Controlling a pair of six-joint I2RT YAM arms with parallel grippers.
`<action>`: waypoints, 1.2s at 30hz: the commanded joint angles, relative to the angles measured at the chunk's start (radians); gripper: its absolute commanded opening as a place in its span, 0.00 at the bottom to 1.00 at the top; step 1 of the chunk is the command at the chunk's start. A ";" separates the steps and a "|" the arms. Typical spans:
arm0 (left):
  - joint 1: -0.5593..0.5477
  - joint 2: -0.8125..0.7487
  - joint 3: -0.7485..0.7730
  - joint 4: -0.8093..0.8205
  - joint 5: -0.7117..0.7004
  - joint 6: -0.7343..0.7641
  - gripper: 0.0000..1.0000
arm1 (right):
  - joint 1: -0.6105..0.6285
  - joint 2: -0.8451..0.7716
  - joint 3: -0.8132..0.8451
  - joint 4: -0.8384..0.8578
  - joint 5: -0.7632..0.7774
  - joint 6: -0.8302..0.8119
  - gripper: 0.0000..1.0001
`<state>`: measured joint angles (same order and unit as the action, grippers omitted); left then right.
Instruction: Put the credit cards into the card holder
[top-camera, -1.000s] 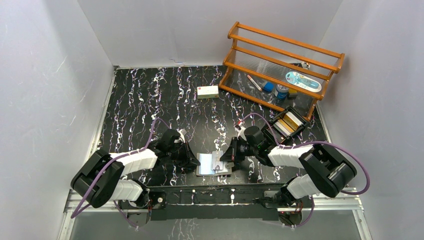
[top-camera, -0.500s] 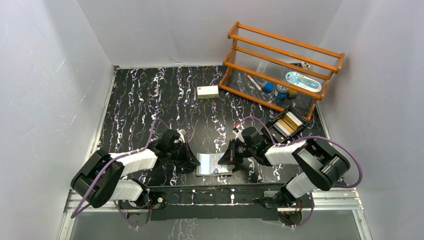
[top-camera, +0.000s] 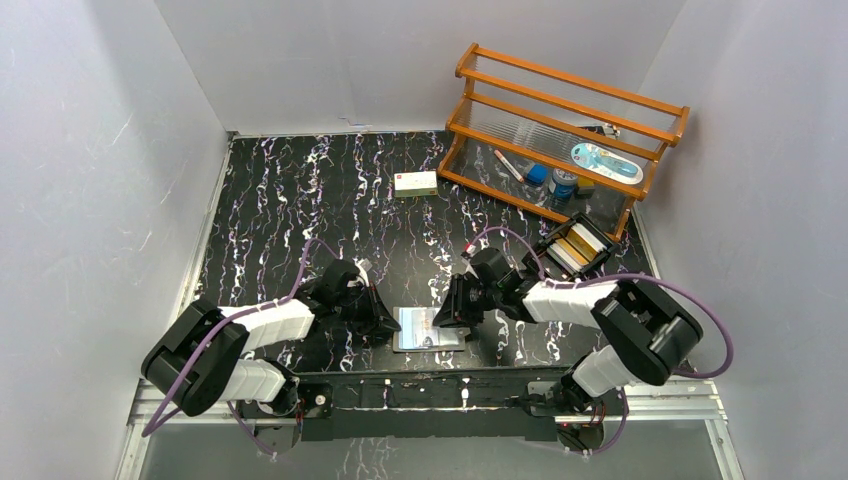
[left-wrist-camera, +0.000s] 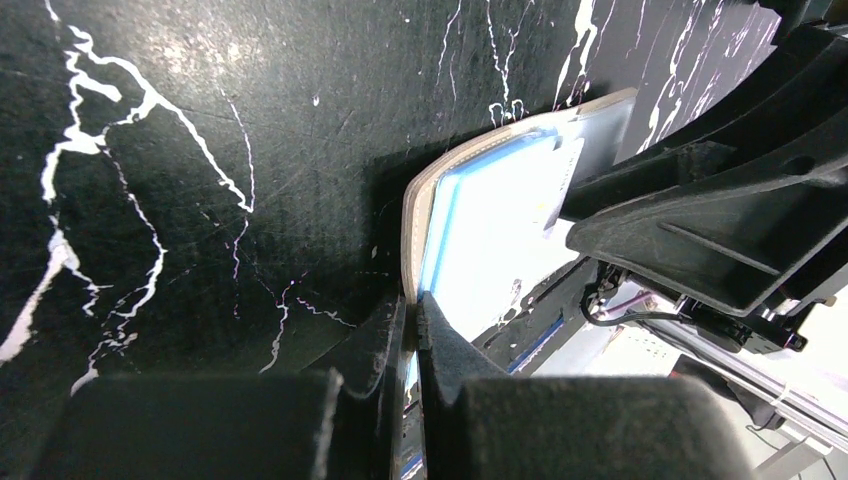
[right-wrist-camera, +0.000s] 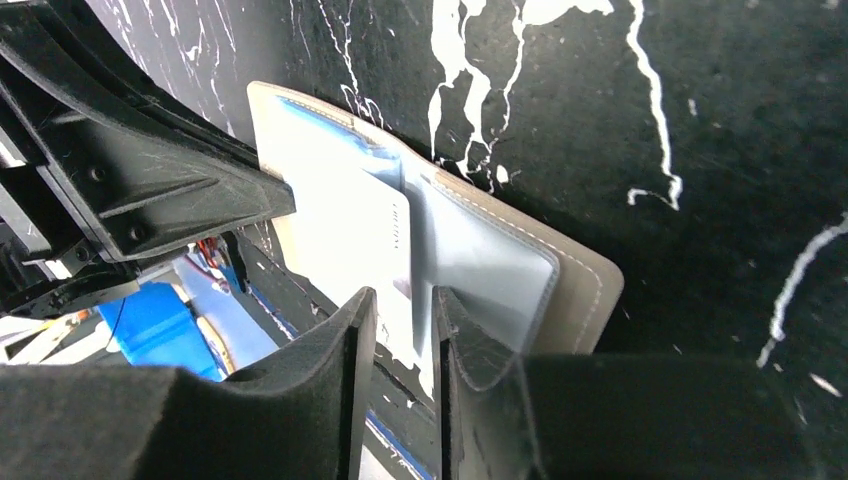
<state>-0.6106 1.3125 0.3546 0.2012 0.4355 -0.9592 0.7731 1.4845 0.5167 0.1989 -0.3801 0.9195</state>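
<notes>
You are working in a robot test cell in a lab, not a home or a shop. Plain white panels (top-camera: 90, 200) wall in a small table (top-camera: 290, 200) with a black marbled top, and a left arm (top-camera: 270, 320) and a right arm (top-camera: 580, 300) stand on a metal rail (top-camera: 420, 395) at its near edge, trailing purple cables (top-camera: 310, 260). The props before you look staged: a wooden rack (top-camera: 565, 110) of odds and ends, a white box (top-camera: 415, 183) and a card holder (top-camera: 428, 328).

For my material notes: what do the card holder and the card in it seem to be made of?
Card holder: probably faux leather or soft fabric, matte taupe, with stitched edges and glossy clear plastic pockets. Card: likely thin rigid plastic, smooth white, with small print.
</notes>
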 joint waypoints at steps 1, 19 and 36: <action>0.000 0.005 -0.016 0.009 0.014 0.002 0.00 | 0.004 -0.061 0.049 -0.134 0.090 0.003 0.36; -0.003 0.019 -0.003 0.005 0.002 0.004 0.00 | 0.124 0.034 0.133 -0.064 0.103 0.053 0.22; -0.009 -0.004 0.017 -0.024 0.001 0.007 0.00 | 0.139 -0.011 0.185 -0.239 0.213 -0.035 0.30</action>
<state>-0.6117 1.3262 0.3546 0.2203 0.4458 -0.9619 0.9169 1.5288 0.6655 0.0261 -0.2317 0.9440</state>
